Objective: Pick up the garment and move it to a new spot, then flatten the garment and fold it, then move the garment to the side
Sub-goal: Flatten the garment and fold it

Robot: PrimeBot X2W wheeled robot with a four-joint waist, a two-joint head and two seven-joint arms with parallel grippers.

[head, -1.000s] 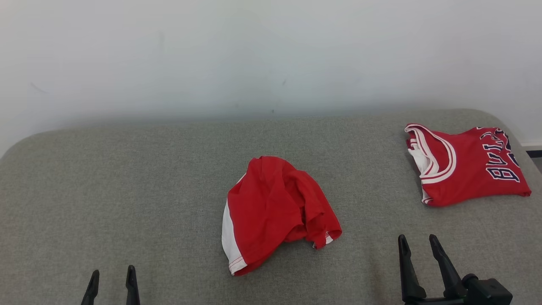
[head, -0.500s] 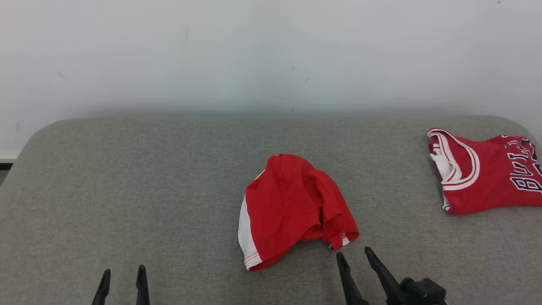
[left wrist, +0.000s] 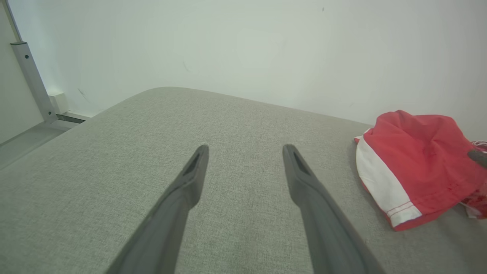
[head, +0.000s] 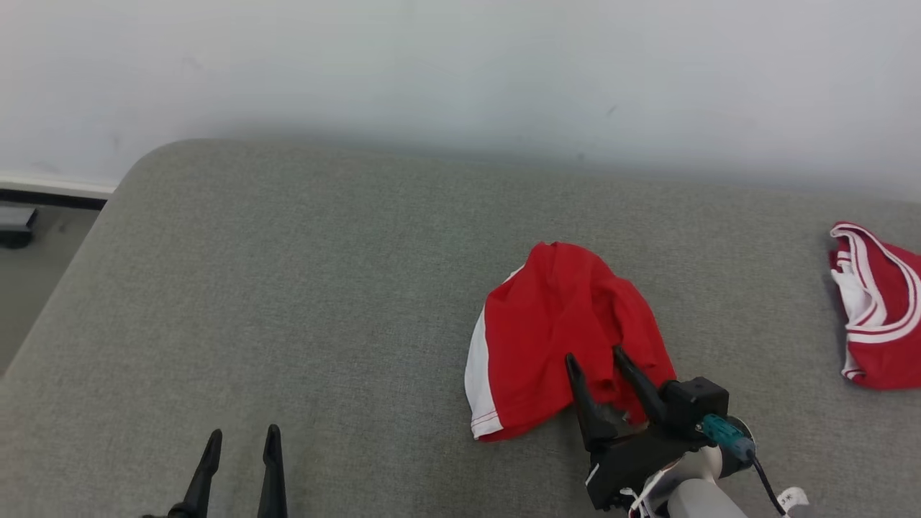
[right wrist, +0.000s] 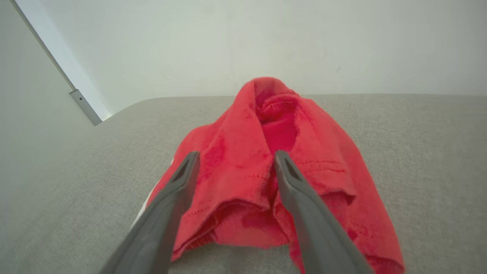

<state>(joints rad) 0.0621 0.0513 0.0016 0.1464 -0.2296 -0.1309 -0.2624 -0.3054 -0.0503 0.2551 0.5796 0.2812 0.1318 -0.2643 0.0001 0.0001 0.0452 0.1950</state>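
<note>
Red garment beneath spread right gripper

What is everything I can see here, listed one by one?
crumpled garment: one, red with a white side stripe, middle-right of the padded surface.
second garment: one, red with white trim, far right on the surface, cut off by the picture's edge.
padded surface: one, grey fabric, under both garments.
wall: one, white, behind the surface.
left gripper: one, dark fingers, open, over bare surface at lower left.
right gripper: one, dark fingers, open, at the crumpled garment's near edge.
</note>
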